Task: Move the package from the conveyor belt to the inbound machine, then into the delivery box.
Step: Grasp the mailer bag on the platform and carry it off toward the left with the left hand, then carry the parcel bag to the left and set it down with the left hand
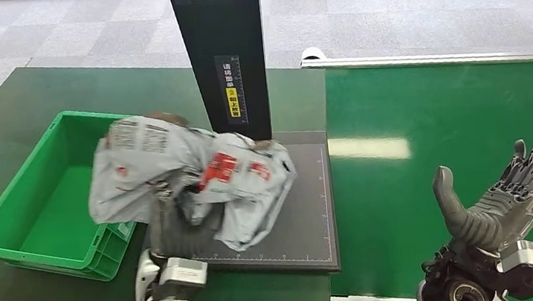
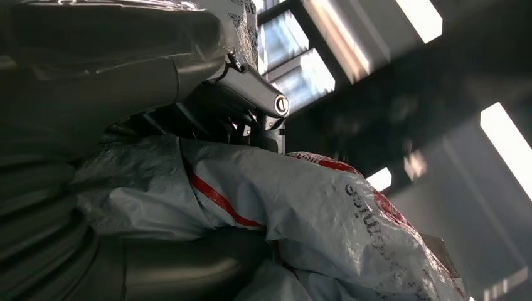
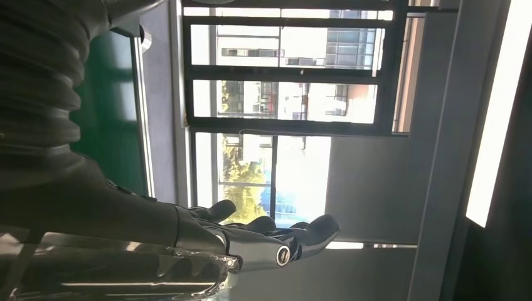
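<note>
Package (image 1: 191, 177): grey plastic mailer bag with red and white labels and black print; held up by the left hand (image 1: 179, 204) from beneath, above the dark scanning plate of the inbound machine (image 1: 307, 213) and overhanging the near rim of the green delivery box (image 1: 27, 213); it appeared lifted off the plate, though contact at the lower fold could not be ruled out.
Handling, judged: soft and limp, since the film was crumpled and drooped over the hand on both sides; probably light, with loose contents; surface glossy and likely slippery, so a pinch on film alone could slide.
Hold: left wrist view showed dark fingers (image 2: 232, 106) pressed into the wrinkled bag (image 2: 313, 213), the bag bunched against the palm; best purchase looked to be a gathered fold near the middle, over the bulk, rather than a corner.
Right hand (image 1: 504, 196): empty, fingers spread and raised, palm up, over the green conveyor belt (image 1: 424, 111); right wrist view showed the same fingers (image 3: 295, 235) extended and apart.
Machine column (image 1: 222, 50): black upright with yellow label, standing just behind the package.
Risk, judged: sagging end could catch the box rim.
</note>
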